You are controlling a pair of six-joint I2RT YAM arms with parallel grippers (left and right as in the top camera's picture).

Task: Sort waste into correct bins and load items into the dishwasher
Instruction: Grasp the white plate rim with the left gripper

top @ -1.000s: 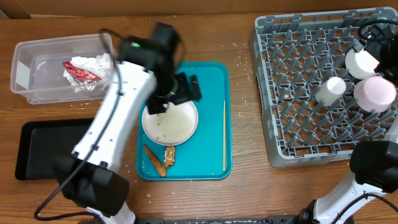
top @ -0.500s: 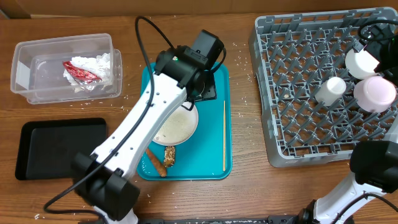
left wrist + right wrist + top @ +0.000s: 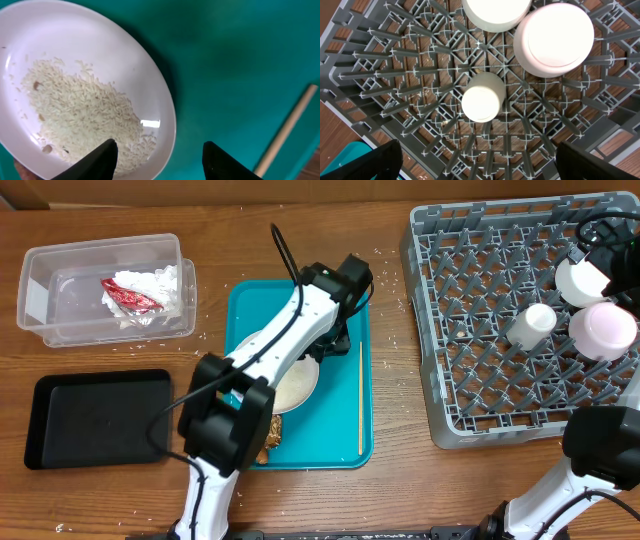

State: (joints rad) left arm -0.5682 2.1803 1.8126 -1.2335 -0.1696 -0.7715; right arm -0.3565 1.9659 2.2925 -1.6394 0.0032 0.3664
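Observation:
A white plate (image 3: 75, 65) strewn with rice grains (image 3: 80, 115) lies on the teal tray (image 3: 240, 60). My left gripper (image 3: 161, 155) hangs just above the plate's right rim, one finger over the rice and the other over the tray; the jaws are apart and touch nothing. From overhead the left gripper (image 3: 337, 330) sits at the plate's (image 3: 295, 385) far right edge. A brown chunk (image 3: 273, 430) lies near the tray's front. My right gripper (image 3: 482, 172) is wide open above the dish rack (image 3: 395, 90), which holds a cup (image 3: 481, 97) and two bowls (image 3: 554, 37).
The clear tub (image 3: 40, 300) at the back left holds a crumpled napkin (image 3: 150, 283) and a red wrapper (image 3: 128, 297). A black tray (image 3: 100, 418) lies at the front left. A thin wooden stick (image 3: 361, 395) rests along the teal tray's right side. Rice grains dot the table.
My left arm has come down toward the plate, and its jaws have narrowed. The right arm has not moved.

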